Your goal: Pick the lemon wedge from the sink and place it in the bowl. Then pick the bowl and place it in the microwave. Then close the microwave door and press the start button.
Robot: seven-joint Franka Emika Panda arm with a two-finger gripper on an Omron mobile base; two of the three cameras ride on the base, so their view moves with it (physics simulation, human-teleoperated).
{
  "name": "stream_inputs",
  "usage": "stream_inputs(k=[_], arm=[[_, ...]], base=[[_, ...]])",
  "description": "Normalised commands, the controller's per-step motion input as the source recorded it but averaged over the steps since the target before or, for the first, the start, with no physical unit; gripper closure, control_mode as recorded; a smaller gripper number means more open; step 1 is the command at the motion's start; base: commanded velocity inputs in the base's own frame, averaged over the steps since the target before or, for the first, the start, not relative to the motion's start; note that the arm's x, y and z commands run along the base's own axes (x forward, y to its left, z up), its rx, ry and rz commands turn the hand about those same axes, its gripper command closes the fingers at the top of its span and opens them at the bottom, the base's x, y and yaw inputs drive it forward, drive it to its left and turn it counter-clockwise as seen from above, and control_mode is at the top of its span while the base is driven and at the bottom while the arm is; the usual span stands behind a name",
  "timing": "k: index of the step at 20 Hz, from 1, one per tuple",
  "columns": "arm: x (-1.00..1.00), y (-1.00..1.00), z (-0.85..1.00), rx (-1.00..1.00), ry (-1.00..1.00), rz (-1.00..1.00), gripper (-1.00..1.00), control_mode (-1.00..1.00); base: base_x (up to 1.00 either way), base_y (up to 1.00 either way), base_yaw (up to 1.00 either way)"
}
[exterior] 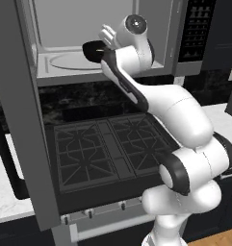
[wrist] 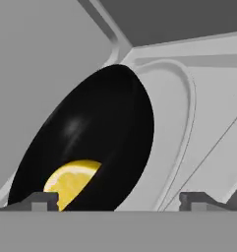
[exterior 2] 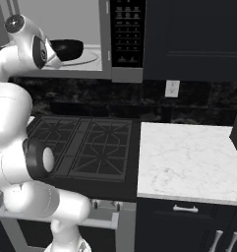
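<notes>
So the gripper [wrist: 119, 201] has its jaws spread wide, one tip either side of the bowl [wrist: 98, 142] rim, not pinching anything as far as I can see. Looks like a release to me: the bowl is inside the microwave [exterior: 108, 38] over the turntable [wrist: 181, 118], so there's no reason to keep hold of it. The wedge [wrist: 71, 181] sits low in the bowl, right by the near tip, which makes sense since the hand view is tilted a lot.

Further out, the door [exterior: 21, 115] hangs wide open at the left, so closing it and hitting start on the panel [exterior 2: 127, 32] are still to do, I'd guess.

Hard to tell: whether the bowl is flat on the glass or a bit tipped. The wrist covers part of it from the left base view, and the wedge's lower edge is cut off.
</notes>
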Motion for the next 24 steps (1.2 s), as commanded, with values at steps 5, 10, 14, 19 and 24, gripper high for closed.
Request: stream_inputs(k=[5, 10, 14, 19, 24], arm=[[-0.96, -0.01, -0.06, -0.17, -0.16, 0.00, -1.00, -1.00], [-0.90, -0.21, 0.00, -0.22, -0.09, 0.00, -1.00, -1.00], [-0.58, -0.23, -0.01, -0.29, -0.05, 0.00, -1.00, -1.00], [-0.51, -0.08, 0.00, -0.36, -0.09, 0.00, -1.00, -1.00], [-0.44, 0.00, -0.05, -0.39, -0.12, 0.00, -1.00, -1.00]], base=[[0.00, 0.00, 0.00], [0.00, 0.00, 0.00], [0.00, 0.00, 0.00], [0.00, 0.00, 0.00], [0.00, 0.00, 0.00]])
